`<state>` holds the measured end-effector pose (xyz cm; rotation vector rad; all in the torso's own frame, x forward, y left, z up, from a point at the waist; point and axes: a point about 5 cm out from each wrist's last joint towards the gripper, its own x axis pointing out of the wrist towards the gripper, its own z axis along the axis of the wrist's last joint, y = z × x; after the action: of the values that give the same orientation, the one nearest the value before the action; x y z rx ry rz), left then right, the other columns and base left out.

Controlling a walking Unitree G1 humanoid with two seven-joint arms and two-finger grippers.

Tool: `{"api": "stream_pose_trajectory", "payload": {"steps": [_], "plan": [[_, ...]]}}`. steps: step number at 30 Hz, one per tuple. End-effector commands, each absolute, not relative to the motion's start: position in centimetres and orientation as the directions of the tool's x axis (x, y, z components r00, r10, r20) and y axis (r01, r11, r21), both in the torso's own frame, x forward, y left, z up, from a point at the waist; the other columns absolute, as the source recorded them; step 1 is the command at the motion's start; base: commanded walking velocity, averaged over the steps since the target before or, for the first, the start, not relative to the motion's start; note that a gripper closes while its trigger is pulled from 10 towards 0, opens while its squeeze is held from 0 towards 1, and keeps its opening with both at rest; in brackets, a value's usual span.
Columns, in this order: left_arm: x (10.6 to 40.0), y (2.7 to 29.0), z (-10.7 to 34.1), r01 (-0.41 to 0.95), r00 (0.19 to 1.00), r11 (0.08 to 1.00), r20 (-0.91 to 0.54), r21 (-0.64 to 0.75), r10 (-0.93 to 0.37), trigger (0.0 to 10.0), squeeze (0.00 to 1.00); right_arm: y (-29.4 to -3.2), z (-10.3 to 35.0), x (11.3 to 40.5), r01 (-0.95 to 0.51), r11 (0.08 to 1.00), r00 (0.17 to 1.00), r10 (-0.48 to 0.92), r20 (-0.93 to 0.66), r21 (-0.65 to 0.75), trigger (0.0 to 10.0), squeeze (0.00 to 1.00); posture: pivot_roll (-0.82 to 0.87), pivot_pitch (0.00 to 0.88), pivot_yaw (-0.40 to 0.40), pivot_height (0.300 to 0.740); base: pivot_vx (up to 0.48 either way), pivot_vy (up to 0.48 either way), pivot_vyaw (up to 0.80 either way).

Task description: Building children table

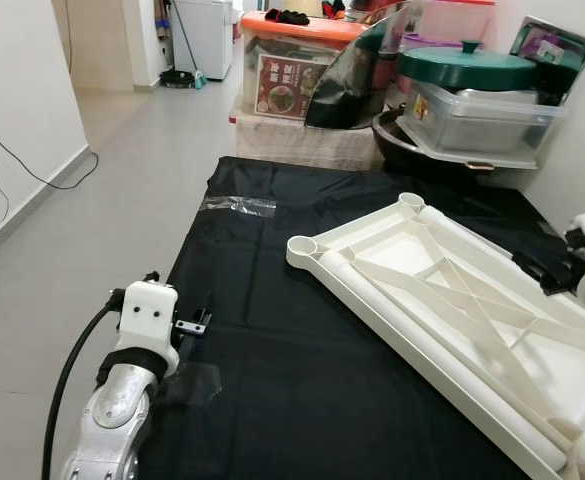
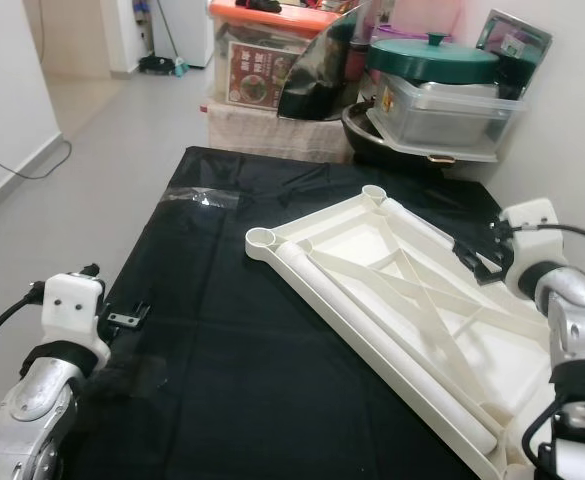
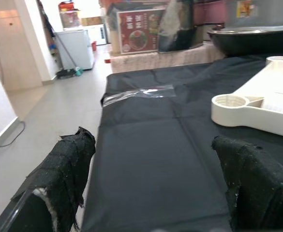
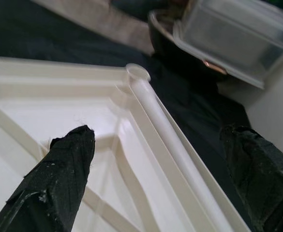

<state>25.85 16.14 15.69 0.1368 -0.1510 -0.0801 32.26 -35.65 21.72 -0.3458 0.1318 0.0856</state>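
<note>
I am counting one white table top (image 1: 452,300) lying upside down, just ahead of my right claw (image 2: 484,258). Two white leg tubes (image 2: 372,330) are lying along it. One black sheet (image 1: 302,330) is spreading beyond my left claw (image 1: 194,325), carrying one strip of clear tape (image 1: 237,204). I am working with two claws, both spread.

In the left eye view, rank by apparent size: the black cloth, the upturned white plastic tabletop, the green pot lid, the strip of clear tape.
1. Black cloth covering the surface.
2. White plastic tabletop, lying underside up; nearness enlarges it.
3. Round green pot lid, farther back, so its true size is unsure.
4. Strip of clear tape.
</note>
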Motion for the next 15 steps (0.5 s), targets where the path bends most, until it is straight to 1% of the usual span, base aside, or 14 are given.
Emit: {"api": "stream_pose_trajectory", "payload": {"steps": [1, 2, 3, 4, 5, 6, 7, 9, 11, 14, 15], "plan": [[26.2, 16.0, 15.3, 0.083, 0.986, 0.982, 0.130, 0.168, -0.106, 10.0, 0.00, -33.8, 21.3, 33.2, -0.169, 0.943, 0.983, 0.141, -0.117, -0.286, 10.0, 0.00, 0.05, 0.000, -0.093, 0.740, 0.000, 0.000, 0.00], [26.2, 16.0, 15.3, 0.083, 0.986, 0.982, 0.130, 0.168, -0.106, 10.0, 0.00, -33.8, 21.3, 33.2, -0.169, 0.943, 0.983, 0.141, -0.117, -0.286, 10.0, 0.00, 0.05, 0.000, -0.093, 0.740, 0.000, 0.000, 0.00], [26.3, 15.9, 15.4, 0.084, 0.985, 0.982, 0.132, 0.169, -0.107, 10.0, 0.00, -32.0, 20.9, 33.7, -0.228, 0.936, 0.973, 0.207, -0.106, -0.267, 10.0, 0.00, 0.07, 0.000, -0.105, 0.740, 0.000, 0.000, 0.00], [26.2, 16.0, 15.6, 0.080, 0.985, 0.982, 0.137, 0.170, -0.104, 10.0, 0.00, -28.7, 20.1, 34.2, -0.368, 0.898, 0.930, 0.353, -0.107, -0.241, 10.0, 0.00, 0.09, 0.000, -0.109, 0.740, 0.000, 0.000, 0.00], [26.2, 16.1, 15.7, 0.077, 0.985, 0.982, 0.140, 0.170, -0.102, 10.0, 0.00, -26.4, 19.5, 34.2, -0.463, 0.857, 0.886, 0.451, -0.106, -0.224, 10.0, 0.00, 0.09, 0.000, -0.109, 0.740, 0.000, 0.000, 0.00], [26.2, 16.1, 15.7, 0.077, 0.985, 0.982, 0.140, 0.170, -0.102, 10.0, 0.00, -26.4, 19.5, 34.2, -0.463, 0.857, 0.886, 0.451, -0.106, -0.224, 10.0, 0.00, 0.09, 0.000, -0.109, 0.740, 0.000, 0.000, 0.00], [26.1, 16.3, 15.7, 0.072, 0.985, 0.982, 0.142, 0.173, -0.098, 10.0, 0.00, -23.9, 18.6, 33.9, -0.573, 0.793, 0.819, 0.560, -0.125, -0.206, 10.0, 0.00, 0.10, 0.000, -0.116, 0.740, 0.000, 0.000, 0.00], [25.9, 16.5, 15.7, 0.067, 0.986, 0.982, 0.142, 0.178, -0.093, 10.0, 0.00, -21.4, 17.2, 33.4, -0.683, 0.708, 0.730, 0.663, -0.166, -0.178, 10.0, 0.00, 0.11, 0.000, -0.126, 0.740, 0.000, 0.000, 0.00], [25.9, 16.6, 15.7, 0.065, 0.986, 0.982, 0.142, 0.179, -0.091, 10.0, 0.00, -20.7, 16.2, 33.3, -0.725, 0.669, 0.689, 0.699, -0.193, -0.164, 10.0, 0.00, 0.11, 0.000, -0.126, 0.740, 0.000, 0.000, 0.00], [25.8, 16.6, 15.7, 0.064, 0.986, 0.982, 0.142, 0.180, -0.091, 10.0, 0.00, -20.6, 16.0, 33.3, -0.731, 0.663, 0.682, 0.704, -0.196, -0.162, 10.0, 0.00, 0.11, 0.000, -0.126, 0.740, 0.000, 0.000, 0.00], [25.7, 16.8, 15.6, 0.056, 0.986, 0.982, 0.143, 0.180, -0.082, 10.0, 0.00, -20.5, 15.2, 33.4, -0.729, 0.666, 0.683, 0.693, -0.231, -0.157, 10.0, 0.00, 0.12, 0.000, -0.143, 0.740, 0.000, 0.000, 0.00]]}}
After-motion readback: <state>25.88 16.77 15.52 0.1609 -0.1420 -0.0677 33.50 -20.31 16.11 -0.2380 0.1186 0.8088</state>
